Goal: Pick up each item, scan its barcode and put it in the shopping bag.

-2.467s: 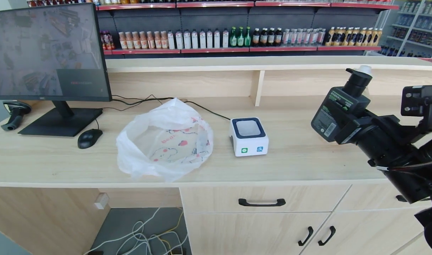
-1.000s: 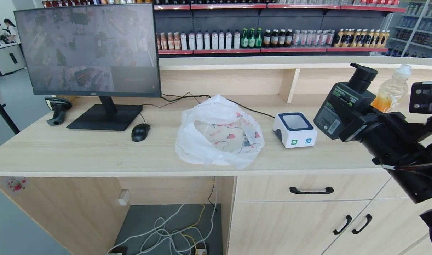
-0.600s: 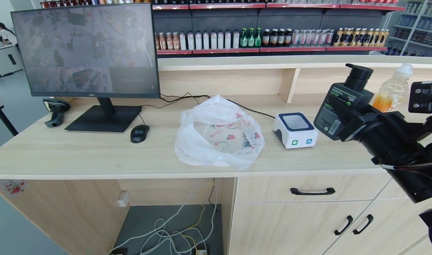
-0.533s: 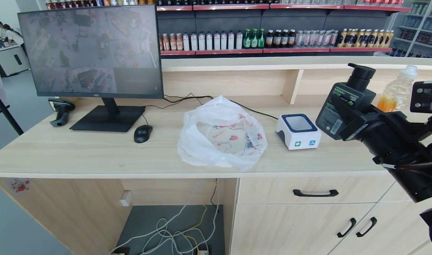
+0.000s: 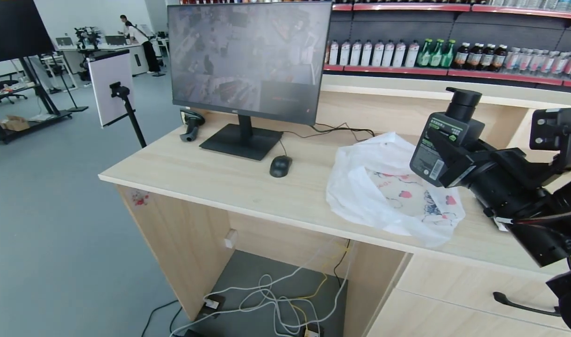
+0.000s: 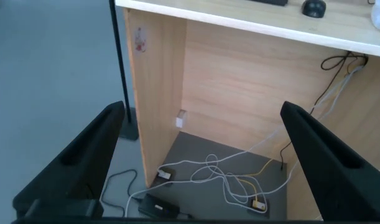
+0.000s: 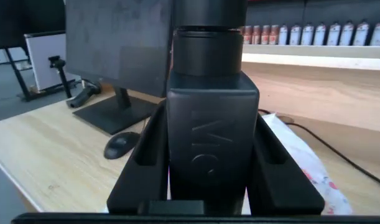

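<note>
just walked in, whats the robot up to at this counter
The robot is working a shop checkout counter. Its right gripper is shut on a black bottle, held upright in the air close to the white shopping bag, which lies open on the counter and looks empty. The left gripper is open, holds nothing and hangs low in front of the counter's open underside.
</note>
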{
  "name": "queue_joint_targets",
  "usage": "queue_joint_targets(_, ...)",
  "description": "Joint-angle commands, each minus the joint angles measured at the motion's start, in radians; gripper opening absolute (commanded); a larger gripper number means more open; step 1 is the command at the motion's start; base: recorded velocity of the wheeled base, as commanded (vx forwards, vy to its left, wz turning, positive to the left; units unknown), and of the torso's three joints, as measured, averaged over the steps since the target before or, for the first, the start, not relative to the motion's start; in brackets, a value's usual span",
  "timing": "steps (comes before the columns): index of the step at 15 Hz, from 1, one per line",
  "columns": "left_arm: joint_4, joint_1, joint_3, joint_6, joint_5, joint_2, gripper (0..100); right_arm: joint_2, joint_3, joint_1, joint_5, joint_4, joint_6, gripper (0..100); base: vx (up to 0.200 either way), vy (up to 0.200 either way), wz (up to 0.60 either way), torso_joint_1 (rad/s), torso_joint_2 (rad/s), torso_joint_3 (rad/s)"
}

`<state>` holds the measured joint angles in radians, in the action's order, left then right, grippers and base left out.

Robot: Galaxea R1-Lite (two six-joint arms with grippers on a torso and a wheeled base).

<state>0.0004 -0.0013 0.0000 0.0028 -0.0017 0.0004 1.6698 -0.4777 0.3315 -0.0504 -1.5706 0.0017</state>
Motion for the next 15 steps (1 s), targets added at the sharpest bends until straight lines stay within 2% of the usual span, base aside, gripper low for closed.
queue_joint_targets(1, 0.001, 0.000, 0.000, 0.000, -0.001, 0.000, 100, 0.059, -0.022, -0.006, -0.002, 0.000, 0.001, 0, 0.000, 0.000, 0.00, 0.000, 0.00, 0.000)
queue_joint_targets(6, 0.000, 0.000, 0.000, -0.001, 0.000, 0.000, 100, 0.245, -0.164, -0.032, -0.002, 0.000, 0.021, 0, 0.000, 0.000, 0.00, 0.000, 0.00, 0.000)
queue_joint_targets(15, -0.002, 0.000, 0.000, 0.000, -0.001, 0.000, 100, 0.415, -0.257, -0.025, 0.000, 0.000, 0.032, 0, 0.000, 0.000, 0.00, 0.000, 0.00, 0.000)
